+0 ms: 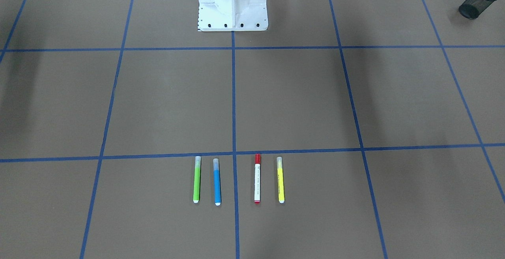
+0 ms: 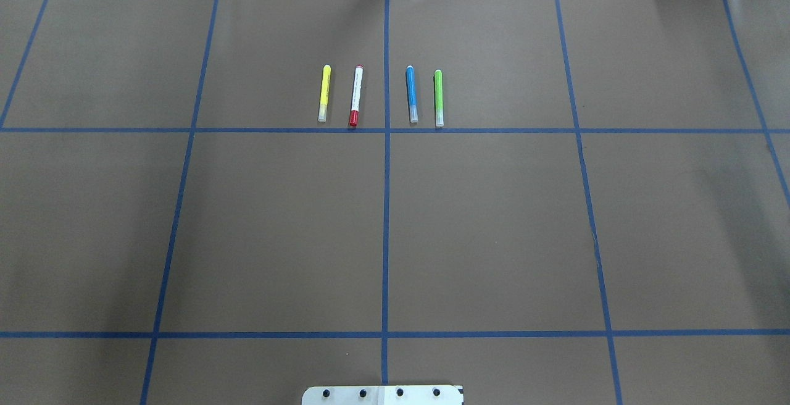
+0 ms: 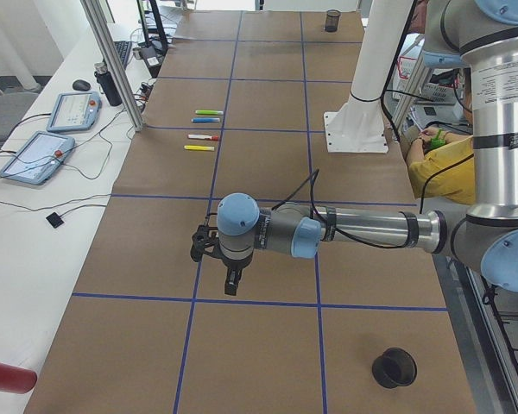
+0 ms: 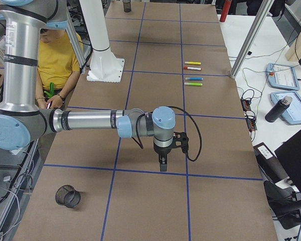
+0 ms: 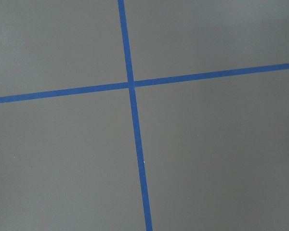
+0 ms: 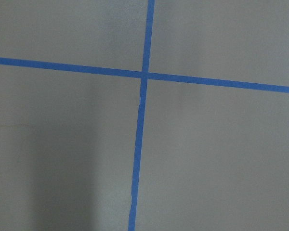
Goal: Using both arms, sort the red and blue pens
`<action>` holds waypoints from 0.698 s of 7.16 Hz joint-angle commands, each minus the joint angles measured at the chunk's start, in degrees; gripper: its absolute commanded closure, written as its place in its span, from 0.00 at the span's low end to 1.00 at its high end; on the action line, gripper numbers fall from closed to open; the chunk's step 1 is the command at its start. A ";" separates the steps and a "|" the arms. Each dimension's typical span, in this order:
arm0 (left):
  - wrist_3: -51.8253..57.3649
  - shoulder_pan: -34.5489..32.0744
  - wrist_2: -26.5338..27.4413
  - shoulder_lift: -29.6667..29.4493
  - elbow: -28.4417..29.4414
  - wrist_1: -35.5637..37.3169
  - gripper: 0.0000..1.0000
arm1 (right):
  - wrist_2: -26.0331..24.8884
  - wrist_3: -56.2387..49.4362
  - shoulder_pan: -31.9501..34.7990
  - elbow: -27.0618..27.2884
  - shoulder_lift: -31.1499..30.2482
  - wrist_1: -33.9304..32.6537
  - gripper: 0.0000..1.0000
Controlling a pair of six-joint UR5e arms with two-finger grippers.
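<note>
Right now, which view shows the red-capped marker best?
Exterior front-facing: the red-capped marker is largest there, with its cap and white barrel clear. The overhead view shows it smaller, the side views show it tiny and far, and the wrist views show only blue tape.

Brown table (image 2: pixel 494 238), blue tape grid (image 2: pixel 386 207)

Left arm (image 3: pixel 363 229) lies level across mid-frame, claw (image 3: pixel 230 282) pointing down over the brown counter (image 3: pixel 138 250), jaw state unreadable. Upper centre: green marker (image 3: pixel 209 112), blue pen (image 3: pixel 205 120), red pen (image 3: pixel 204 137) and yellow marker (image 3: pixel 198 147) lie parallel, well apart from it. Black mesh cup (image 3: pixel 394 368) lower right.
</note>
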 commanded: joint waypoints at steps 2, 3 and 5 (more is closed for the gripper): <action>-0.17 0.05 -0.04 -0.06 -0.53 -0.09 0.00 | 0.02 0.00 0.00 0.09 0.26 0.00 0.00; 0.17 0.05 0.13 -0.06 -0.53 -0.09 0.00 | 0.02 -0.09 0.00 0.52 0.44 0.00 0.00; 0.00 0.05 0.22 -1.46 -0.27 -0.09 0.00 | -0.07 -0.09 0.00 2.02 0.96 0.00 0.00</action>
